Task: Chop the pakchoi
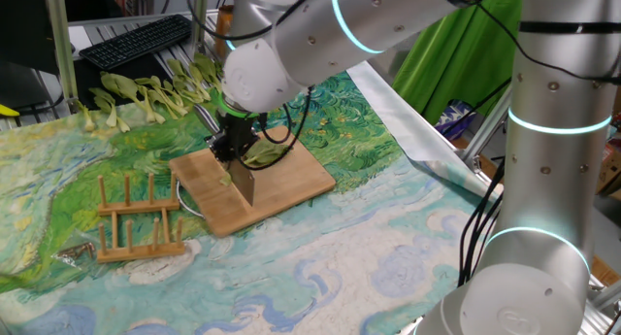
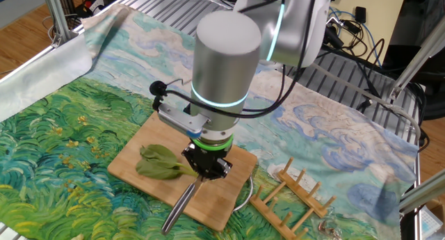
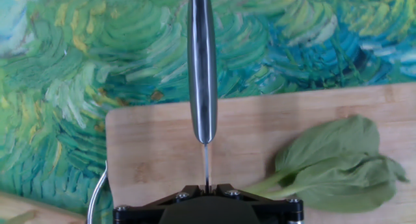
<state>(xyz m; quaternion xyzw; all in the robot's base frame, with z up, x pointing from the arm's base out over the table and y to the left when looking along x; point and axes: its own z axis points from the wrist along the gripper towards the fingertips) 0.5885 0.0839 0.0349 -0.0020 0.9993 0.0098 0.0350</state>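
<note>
my gripper [image 2: 206, 165] is clenched on the knife [image 3: 202, 68], handle running out ahead of me in the hand view, blade edge-on below. in one fixed view the blade hangs down onto the cutting board [image 1: 291, 184], tip at or near the wood; contact hard to confirm. the pakchoi [image 2: 161, 163] lies flat on the board just beside the blade, leaves pointing away, pale stalk end toward my gripper and partly hidden under it in the hand view. a small cut piece of stalk lies across the blade from the leaves, so i judge chopping is at the start.

to do the step well: keep the blade upright and square across the stalk, not along it, come down on the stalk near the base rather than the floppy leaves, press straight through to the wood, then lift and shift over for the next slice. the leaf is loose with nothing pinning it, so a dragging stroke would likely push it sideways; go vertical.

around: a wooden rack [image 1: 138, 223] stands just off the board edge on the painted cloth [image 1: 369, 257], with a thin wire loop near the board corner. a row of whole greens [image 1: 155, 92] lies well apart toward the back, a keyboard [image 1: 136, 39] behind them. nothing blocks the cut; the rack is the nearest thing to avoid.
</note>
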